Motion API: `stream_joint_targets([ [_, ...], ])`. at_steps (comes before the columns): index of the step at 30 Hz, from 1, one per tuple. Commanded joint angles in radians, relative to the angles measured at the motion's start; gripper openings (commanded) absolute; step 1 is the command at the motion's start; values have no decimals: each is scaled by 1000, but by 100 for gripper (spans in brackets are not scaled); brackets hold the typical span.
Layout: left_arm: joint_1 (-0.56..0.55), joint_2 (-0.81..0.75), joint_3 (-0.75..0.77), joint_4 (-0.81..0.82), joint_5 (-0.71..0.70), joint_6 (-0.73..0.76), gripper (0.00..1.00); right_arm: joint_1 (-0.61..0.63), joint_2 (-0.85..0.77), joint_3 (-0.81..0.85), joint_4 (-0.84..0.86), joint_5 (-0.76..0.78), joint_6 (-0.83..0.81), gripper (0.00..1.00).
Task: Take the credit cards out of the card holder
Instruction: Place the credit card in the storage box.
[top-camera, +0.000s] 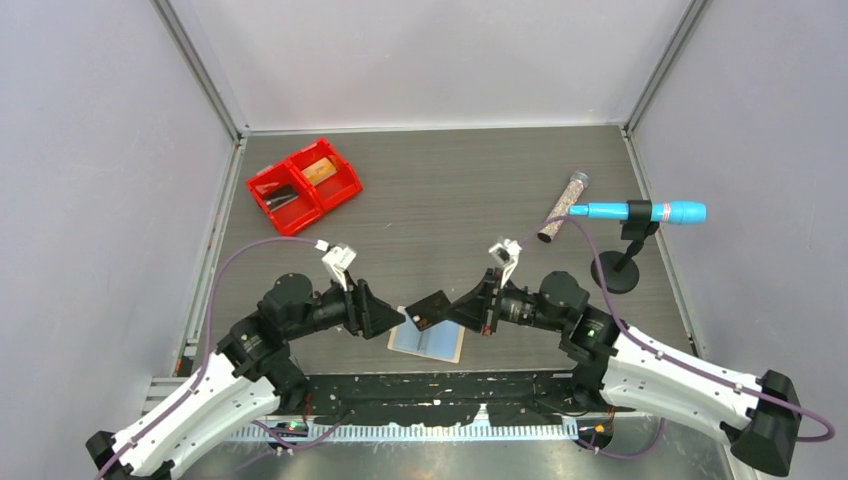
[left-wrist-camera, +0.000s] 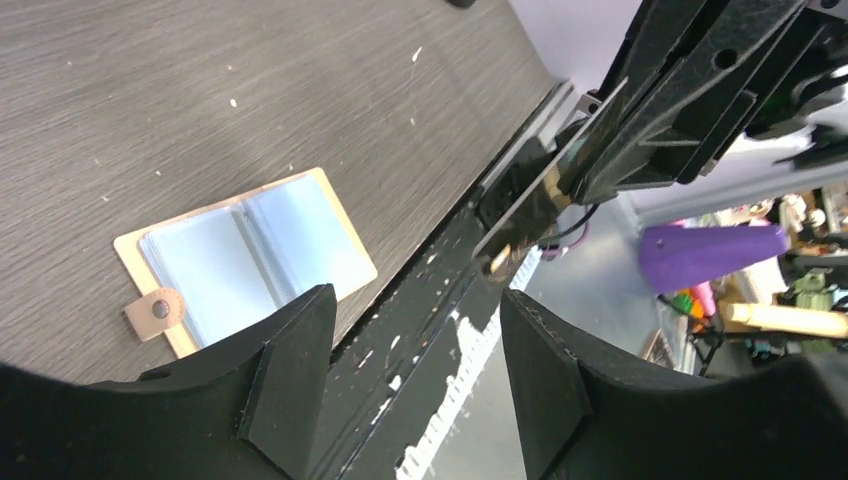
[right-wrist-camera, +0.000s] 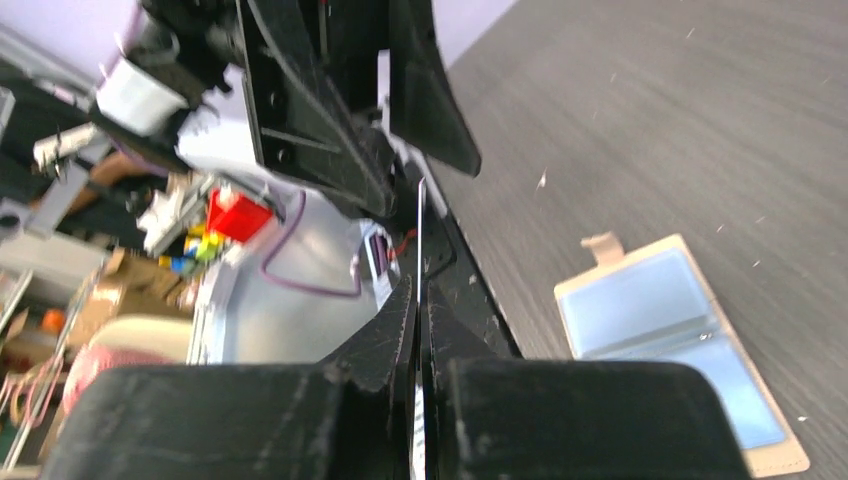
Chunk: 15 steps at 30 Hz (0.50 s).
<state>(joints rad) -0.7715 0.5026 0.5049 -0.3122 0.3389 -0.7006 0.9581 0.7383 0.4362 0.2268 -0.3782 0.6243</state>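
– Right pincer (top-camera: 458, 313), how is it?
– It is clenched on one dark grey credit card (top-camera: 432, 307). In its wrist view the card stands edge-on between the two closed fingers, lifted above the worktop (top-camera: 450, 180).
– And the left pincer (top-camera: 399, 319)?
– Released. Its fingers (left-wrist-camera: 290, 370) are wide apart and nothing is between them. It points toward the right pincer, and the free end of the card is just in front of it; whether they touch I cannot tell.
– Where is the card holder (top-camera: 428, 342)?
– It lies open and flat on the worktop near the front edge, just below the two pincers. The blue-grey panels face up and the small snap tab (left-wrist-camera: 153, 310) sticks out at one side. If more cards are inside, I cannot tell.
– And farther back?
– At far left is a red bin (top-camera: 266, 209) with some things in both compartments. At far right a thin tube (top-camera: 563, 208) lies beside a blue pen-like tool (top-camera: 640, 212) on a black stand (top-camera: 615, 275)
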Motion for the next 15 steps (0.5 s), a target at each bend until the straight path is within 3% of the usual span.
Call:
stream_joint_targets([
  [1, 6, -46, 17, 84, -42, -86, 64, -22, -107, -28, 75, 187, 83, 5],
  [7, 6, -66, -90, 339, -11, -235, 64, -34, -142, -43, 109, 240, 151, 5],
  [15, 6, 20, -97, 447, 2, -260, 58, -34, -103, -84, 245, 208, 264, 5],
])
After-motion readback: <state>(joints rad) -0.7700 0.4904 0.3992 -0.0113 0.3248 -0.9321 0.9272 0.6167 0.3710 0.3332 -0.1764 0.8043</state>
